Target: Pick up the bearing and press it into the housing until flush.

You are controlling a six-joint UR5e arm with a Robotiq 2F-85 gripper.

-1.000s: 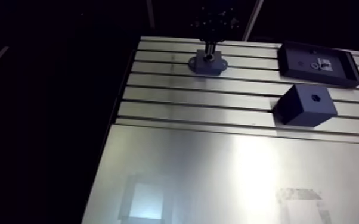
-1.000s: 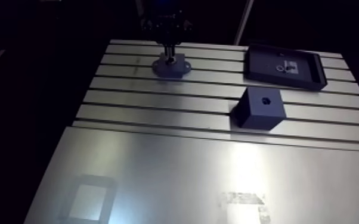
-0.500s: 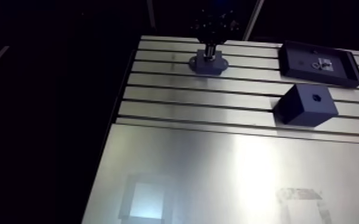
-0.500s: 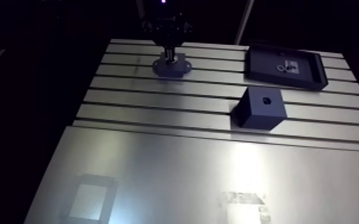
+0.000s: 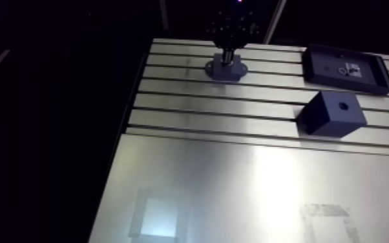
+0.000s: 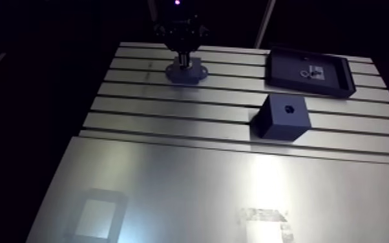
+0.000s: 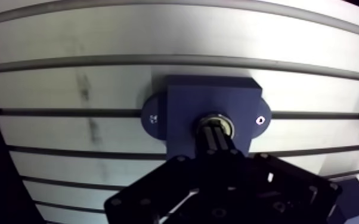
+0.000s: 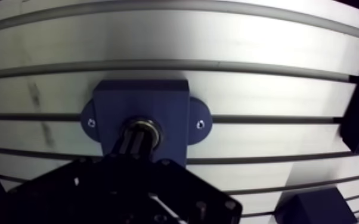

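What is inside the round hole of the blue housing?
A metal bearing, with the shut gripper over its middle. The gripper hides whether it is flush.

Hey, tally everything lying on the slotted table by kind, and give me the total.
Flanged housing: 1
Bearing, sitting in the housing's bore: 1
Block with a hole on top: 1
Tray holding small metal parts: 1
Total: 4
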